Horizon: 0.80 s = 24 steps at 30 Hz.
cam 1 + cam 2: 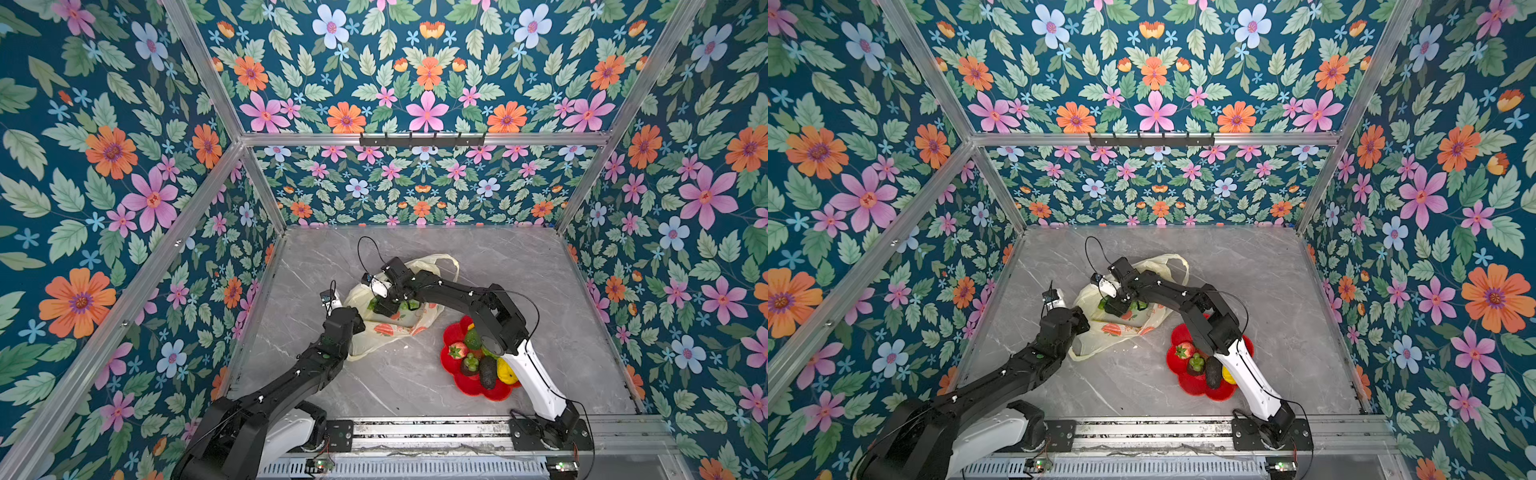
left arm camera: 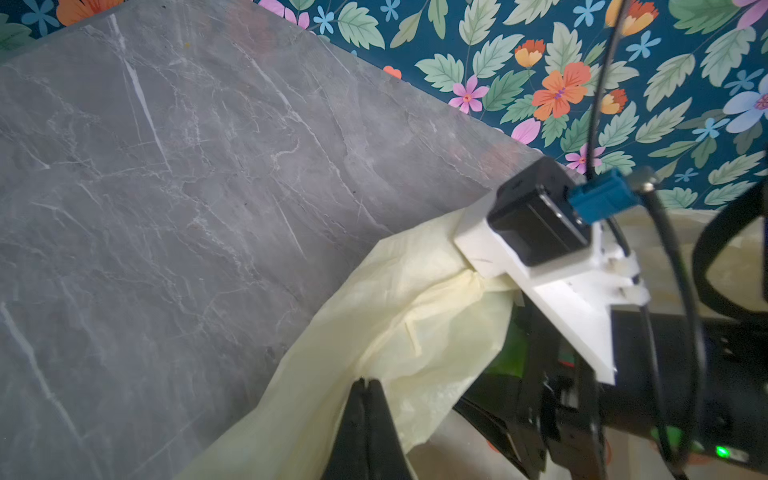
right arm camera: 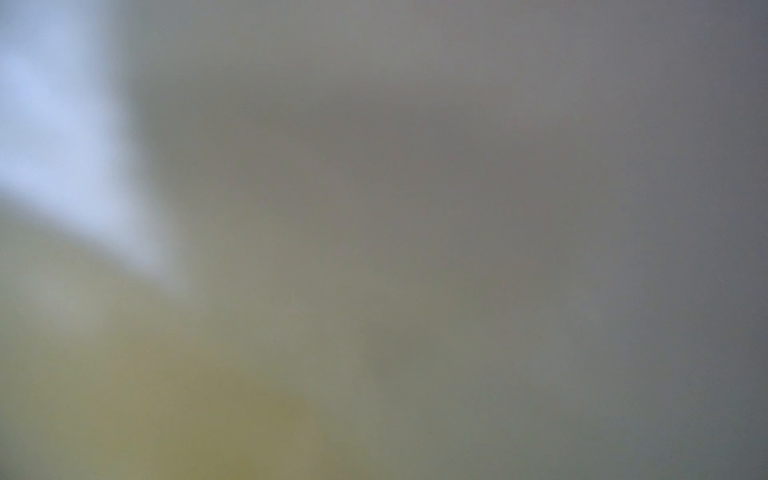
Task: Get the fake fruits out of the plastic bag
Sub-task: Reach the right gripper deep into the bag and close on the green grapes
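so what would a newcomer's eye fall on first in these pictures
The loud floral walls on every side hit first. Then the red plate of fake fruits, right of centre on the table, and mid-table the plastic bag, its edge pinched by the left tool while the right tool reaches inside.

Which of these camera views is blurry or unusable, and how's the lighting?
Right wrist view: wholly out of focus, only grey, yellowish and pale-blue smears. Left wrist view: plastic bag and table sharp, left end effector slightly soft. Both top views: sharp, evenly lit.

One plastic bag, one red plate, at least five fake fruits on it, two robot arms.
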Motion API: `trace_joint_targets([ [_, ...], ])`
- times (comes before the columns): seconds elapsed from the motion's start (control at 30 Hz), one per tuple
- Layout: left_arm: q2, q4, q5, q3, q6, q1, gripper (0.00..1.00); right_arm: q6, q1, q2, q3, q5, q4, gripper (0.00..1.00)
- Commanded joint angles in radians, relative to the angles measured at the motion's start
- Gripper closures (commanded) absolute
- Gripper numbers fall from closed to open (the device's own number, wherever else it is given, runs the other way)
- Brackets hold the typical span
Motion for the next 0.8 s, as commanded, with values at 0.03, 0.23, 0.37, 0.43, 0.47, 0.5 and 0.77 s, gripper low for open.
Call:
trace_joint_targets([
  [0.03,0.018,-0.021,-0.018,0.017,-0.01,0.008,1.0,-0.029,0.005,-0.075,-0.12,-0.029,0.06,0.3],
  [0.23,0.032,-0.014,0.0,0.018,-0.013,0.016,1.0,-0.024,0.005,-0.119,-0.182,-0.059,0.08,0.44],
  [0.37,0.037,-0.015,0.005,0.019,-0.015,0.022,1.0,-0.007,0.007,-0.139,-0.23,-0.053,0.125,0.45],
  [0.43,0.04,-0.015,0.009,0.019,-0.016,0.026,1.0,-0.004,0.008,-0.157,-0.264,-0.052,0.164,0.45],
  [0.47,0.044,-0.015,0.012,0.021,-0.018,0.028,1.0,-0.001,0.009,-0.164,-0.277,-0.051,0.176,0.45],
  [0.5,0.045,-0.017,0.014,0.022,-0.018,0.031,1.0,0.003,0.008,-0.172,-0.289,-0.055,0.19,0.45],
  [0.77,0.073,-0.013,0.036,0.029,-0.019,0.042,1.0,0.02,0.011,-0.209,-0.34,-0.102,0.226,0.53],
])
